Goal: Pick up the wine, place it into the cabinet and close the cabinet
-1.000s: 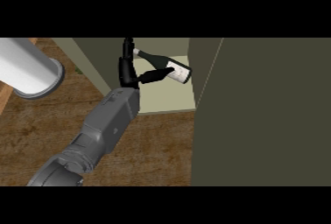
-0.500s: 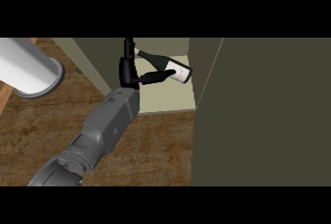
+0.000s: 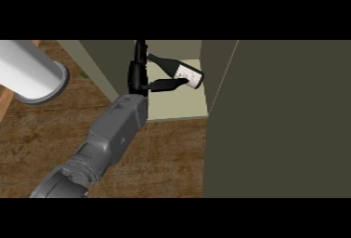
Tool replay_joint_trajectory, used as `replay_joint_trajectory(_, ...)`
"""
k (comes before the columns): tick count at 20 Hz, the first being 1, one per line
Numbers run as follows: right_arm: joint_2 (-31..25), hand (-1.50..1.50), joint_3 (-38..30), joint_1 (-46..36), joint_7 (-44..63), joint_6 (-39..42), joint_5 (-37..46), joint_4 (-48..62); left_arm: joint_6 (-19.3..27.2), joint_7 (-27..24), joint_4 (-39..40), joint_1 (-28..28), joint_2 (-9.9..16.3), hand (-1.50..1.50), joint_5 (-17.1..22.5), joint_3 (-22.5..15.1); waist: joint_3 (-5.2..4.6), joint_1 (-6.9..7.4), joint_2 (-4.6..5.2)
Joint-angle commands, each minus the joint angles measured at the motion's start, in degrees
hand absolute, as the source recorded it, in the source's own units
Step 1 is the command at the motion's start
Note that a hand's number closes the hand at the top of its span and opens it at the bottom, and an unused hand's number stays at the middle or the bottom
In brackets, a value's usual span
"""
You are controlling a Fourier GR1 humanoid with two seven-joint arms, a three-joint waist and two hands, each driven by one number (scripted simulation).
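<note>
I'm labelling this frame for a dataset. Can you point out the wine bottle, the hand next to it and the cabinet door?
wine bottle (image 3: 186, 75), head view, on its pale label.
left hand (image 3: 139, 74), head view, on the black palm.
cabinet door (image 3: 288, 121), head view, on its dark flat face.

I see a dark wine bottle (image 3: 177, 70) with a white label, my black left hand (image 3: 145, 79) on a grey forearm (image 3: 109, 135), olive cabinet door (image 3: 288, 116), pale shelf (image 3: 179, 104), brown wood-grain counter (image 3: 165, 158).

One grey forearm (image 3: 113, 130) reaches toward 1 o'clock; its black hand (image 3: 140, 76) has fingers straight, thumb (image 3: 166, 84) pointing toward 3 o'clock.
</note>
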Motion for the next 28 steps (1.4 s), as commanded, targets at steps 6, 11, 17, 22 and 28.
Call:
replay_joint_trajectory(6,0.09,-1.50,2.20,0.97,4.35,-1.28,-1.56,-5.67,-4.90,-2.64,-0.61,5.89,0.12,-1.50,5.02,-0.13,-0.11,0.19,-0.68)
replay_joint_trajectory(11,1.35,-1.50,2.98,-1.39,2.08,-1.62,-0.35,-1.41,-6.19,-3.13,-1.80,6.57,0.12,-1.50,8.44,-2.01,-0.11,0.10,-0.53)
replay_joint_trajectory(17,-0.55,-1.50,-0.70,-2.56,6.79,-3.16,-3.65,-3.99,-3.71,-1.87,-7.74,11.40,0.12,-1.50,13.67,-8.90,-0.08,0.62,-1.28)
replay_joint_trajectory(22,-0.96,-1.50,0.09,-0.36,4.86,-1.64,-2.64,-4.67,1.88,0.20,-20.48,17.84,0.13,-1.50,20.82,-21.68,-0.06,0.48,-1.43)
replay_joint_trajectory(28,-0.55,-1.50,-1.20,2.81,1.93,-2.05,-1.00,-5.01,15.01,7.51,-39.66,24.72,0.13,-1.50,23.63,-34.31,0.01,3.35,-1.59)
